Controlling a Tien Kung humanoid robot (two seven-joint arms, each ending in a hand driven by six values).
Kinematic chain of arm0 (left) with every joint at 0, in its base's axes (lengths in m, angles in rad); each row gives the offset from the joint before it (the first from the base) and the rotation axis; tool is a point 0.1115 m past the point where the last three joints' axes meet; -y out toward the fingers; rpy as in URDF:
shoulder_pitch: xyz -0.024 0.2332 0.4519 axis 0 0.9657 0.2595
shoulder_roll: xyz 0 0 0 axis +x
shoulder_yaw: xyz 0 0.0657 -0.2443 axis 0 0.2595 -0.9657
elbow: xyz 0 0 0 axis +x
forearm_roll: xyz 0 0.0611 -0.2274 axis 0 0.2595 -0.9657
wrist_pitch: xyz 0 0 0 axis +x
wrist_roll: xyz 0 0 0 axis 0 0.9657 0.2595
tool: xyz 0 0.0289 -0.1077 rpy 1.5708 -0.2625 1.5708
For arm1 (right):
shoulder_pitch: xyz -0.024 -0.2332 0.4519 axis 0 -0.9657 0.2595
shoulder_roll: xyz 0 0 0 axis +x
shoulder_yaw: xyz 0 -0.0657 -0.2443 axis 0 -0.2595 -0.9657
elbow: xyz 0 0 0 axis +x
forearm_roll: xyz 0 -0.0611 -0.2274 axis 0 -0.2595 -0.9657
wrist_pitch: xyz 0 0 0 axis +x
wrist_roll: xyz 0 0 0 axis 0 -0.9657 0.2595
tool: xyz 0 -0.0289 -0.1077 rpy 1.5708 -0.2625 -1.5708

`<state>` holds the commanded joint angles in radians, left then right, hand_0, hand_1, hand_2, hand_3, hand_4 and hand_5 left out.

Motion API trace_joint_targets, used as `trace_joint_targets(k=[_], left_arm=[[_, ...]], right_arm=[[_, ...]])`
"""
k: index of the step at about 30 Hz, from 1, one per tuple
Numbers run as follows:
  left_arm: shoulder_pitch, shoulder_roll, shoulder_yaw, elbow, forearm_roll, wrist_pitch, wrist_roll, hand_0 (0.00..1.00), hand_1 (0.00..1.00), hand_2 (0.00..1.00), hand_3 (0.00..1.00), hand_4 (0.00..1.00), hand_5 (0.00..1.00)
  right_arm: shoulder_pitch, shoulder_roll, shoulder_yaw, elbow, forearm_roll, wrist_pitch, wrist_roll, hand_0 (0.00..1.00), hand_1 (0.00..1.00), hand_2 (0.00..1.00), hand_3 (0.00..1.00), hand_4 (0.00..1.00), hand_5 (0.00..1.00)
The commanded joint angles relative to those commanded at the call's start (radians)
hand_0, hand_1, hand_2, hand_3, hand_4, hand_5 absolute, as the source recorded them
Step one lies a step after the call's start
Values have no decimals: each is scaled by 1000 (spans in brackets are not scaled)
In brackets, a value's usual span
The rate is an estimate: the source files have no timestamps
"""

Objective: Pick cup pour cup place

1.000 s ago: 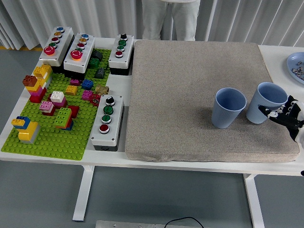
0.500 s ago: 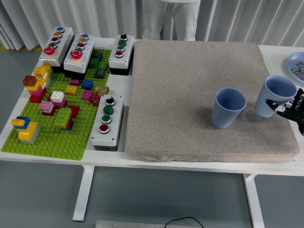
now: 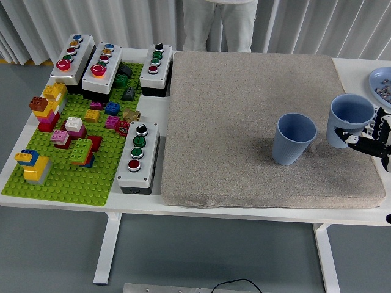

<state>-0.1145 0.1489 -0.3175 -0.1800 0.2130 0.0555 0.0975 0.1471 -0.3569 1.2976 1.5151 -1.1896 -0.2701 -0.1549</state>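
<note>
Two light blue cups are over the grey felt mat. One blue cup stands upright on the mat, right of centre. My right hand comes in from the right edge and is shut on the second blue cup, holding it upright and lifted above the mat's right side, just right of the standing cup. What is inside either cup cannot be seen. My left hand is out of view.
A green brick baseplate with several coloured bricks fills the left side, ringed by several button boxes. A blue plate sits at the far right edge. A person stands at the far side.
My right hand has closed on the right cup and lifted it off the mat.
</note>
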Motion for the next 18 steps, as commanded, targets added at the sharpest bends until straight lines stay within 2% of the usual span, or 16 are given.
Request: trace_joint_targets(k=[12,18], left_arm=[[-2,0,-15,0,13,0,2,695,729,756,632,484,928],[-1,-1,-26,0,24,1,4,695,728,756,632,484,928]], right_arm=[[-15,-14,-23,79,-98,-40,-23,720,646,571,691,742,174],[-16,-15,-57,108,-213,-71,-40,720,644,568,688,740,173]])
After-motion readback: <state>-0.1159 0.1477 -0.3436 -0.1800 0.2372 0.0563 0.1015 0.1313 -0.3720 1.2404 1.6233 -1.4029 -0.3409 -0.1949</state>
